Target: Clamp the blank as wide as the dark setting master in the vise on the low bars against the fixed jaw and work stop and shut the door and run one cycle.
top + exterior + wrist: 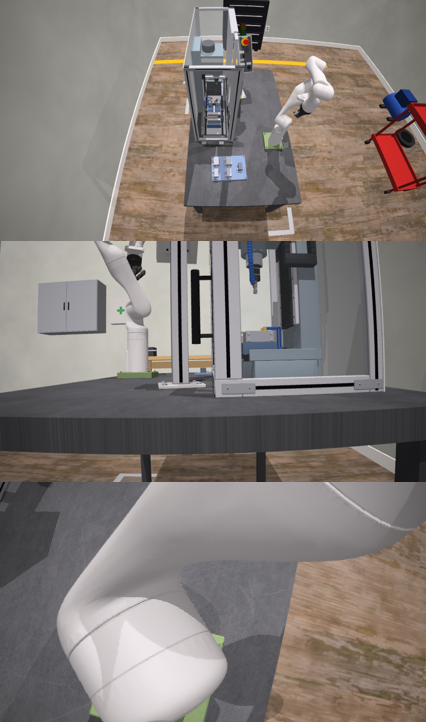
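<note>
My gripper (296, 114) (141, 274) is shut and empty, high in the air beside the raised arm; the wrist view shows only the arm, base, table and floor. Several pale metal blanks (216, 161) (228, 161) (228, 172) stand on the blue plate (237, 176), with the dark setting master (239, 166) at its right. The vise (213, 114) is inside the guard (213, 68); whether anything lies between its jaws is too small to tell. The door handle (195, 306) stands out from the guard's robot side; the door looks edge-on. The amber lamp (242, 27) looks unlit.
The control column's panel (246, 56) carries a red emergency stop (245, 41); its smaller controls are unclear. The column's post (182, 315) stands beside the guard. The spindle tool (254, 288) hangs above the vise. The arm's green base plate (270, 145) (137, 375) is on the table (206, 191).
</note>
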